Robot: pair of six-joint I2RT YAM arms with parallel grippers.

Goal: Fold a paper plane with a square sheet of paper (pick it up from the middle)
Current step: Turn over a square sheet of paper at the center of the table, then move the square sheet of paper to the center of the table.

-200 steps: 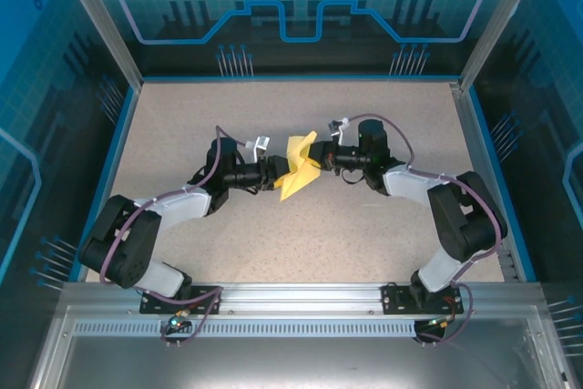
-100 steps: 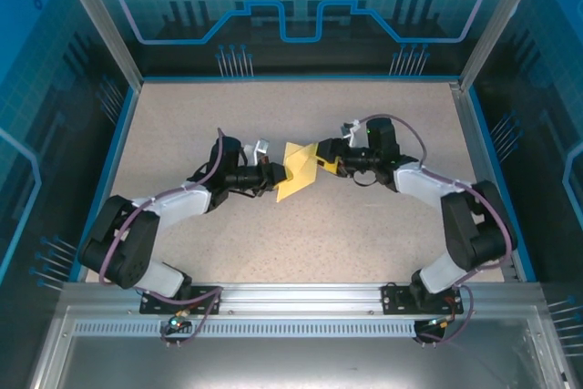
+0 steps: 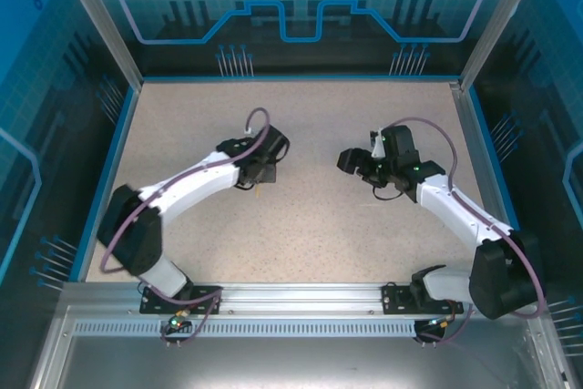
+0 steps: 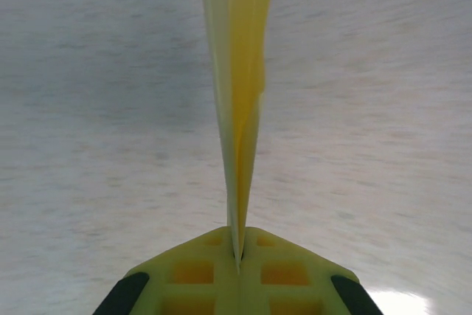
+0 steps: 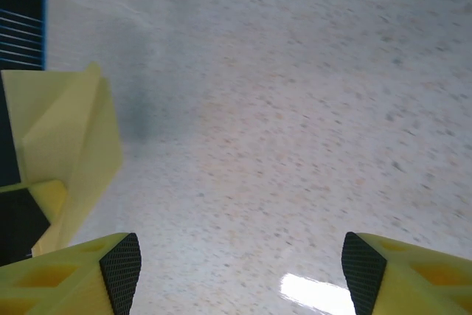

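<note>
Paper plane [image 4: 240, 86] pinched edge-on in left gripper [image 4: 238, 252], right gripper [image 5: 240, 256] spread wide

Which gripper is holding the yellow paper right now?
The left gripper, jaws shut on the folded yellow paper; the right gripper has jaws wide apart, nothing between them.

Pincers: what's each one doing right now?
Left pincer: closed on the folded paper.
Right pincer: open, holding nothing.
</note>
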